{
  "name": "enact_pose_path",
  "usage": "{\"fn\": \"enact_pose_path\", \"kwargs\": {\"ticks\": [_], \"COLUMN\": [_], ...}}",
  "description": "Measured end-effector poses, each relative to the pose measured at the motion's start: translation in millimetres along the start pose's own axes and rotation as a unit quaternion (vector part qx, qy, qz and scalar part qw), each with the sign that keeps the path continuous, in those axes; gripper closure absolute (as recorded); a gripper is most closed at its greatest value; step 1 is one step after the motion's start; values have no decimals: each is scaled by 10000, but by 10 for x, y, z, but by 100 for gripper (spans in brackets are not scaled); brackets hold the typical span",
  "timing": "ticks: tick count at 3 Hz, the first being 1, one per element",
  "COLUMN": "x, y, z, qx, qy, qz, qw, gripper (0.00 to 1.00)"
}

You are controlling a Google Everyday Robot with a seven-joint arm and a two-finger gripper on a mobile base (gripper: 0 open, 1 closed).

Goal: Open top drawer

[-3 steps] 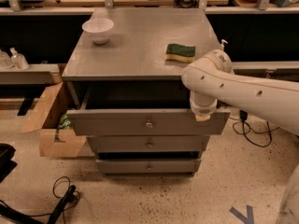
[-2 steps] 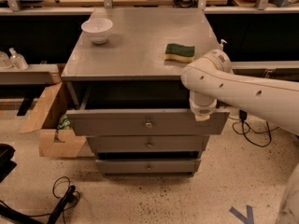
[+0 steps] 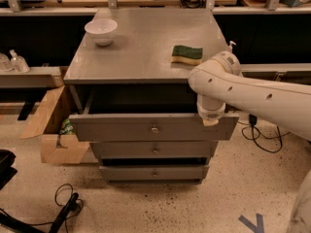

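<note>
Camera view: top drawer (image 3: 121, 128) stands pulled out, position unchanged. Gripper (image 3: 211, 118) remains at its 3 o'clock end, closed. Task judged essentially complete.

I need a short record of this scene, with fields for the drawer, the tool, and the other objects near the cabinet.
drawer: wide grey top drawer with a small round metal knob, pulled out
tool: white robot arm's tool, at the upper right edge of the drawer front
cabinet top: round white bowl at back left; green and yellow sponge at right
below: two narrower grey drawers
floor, left: open brown cardboard box
</note>
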State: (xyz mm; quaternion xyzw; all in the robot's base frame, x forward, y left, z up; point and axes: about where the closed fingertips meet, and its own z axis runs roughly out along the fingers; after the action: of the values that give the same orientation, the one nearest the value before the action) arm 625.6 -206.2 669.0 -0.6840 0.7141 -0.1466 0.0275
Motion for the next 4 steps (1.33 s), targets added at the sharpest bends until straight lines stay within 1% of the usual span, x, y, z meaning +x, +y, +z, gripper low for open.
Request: {"fn": "enact_pose_path", "kwargs": {"ticks": [1,2,4], "x": [16,21,25], "y": [72,64,72], "z": [24,-8,2], "qx": [-74,-74,-84], "qy": [-92,-92,-88], "qz": [60,60,59], "qw": [9999,9999,9999], "gripper": [100,82,36]}}
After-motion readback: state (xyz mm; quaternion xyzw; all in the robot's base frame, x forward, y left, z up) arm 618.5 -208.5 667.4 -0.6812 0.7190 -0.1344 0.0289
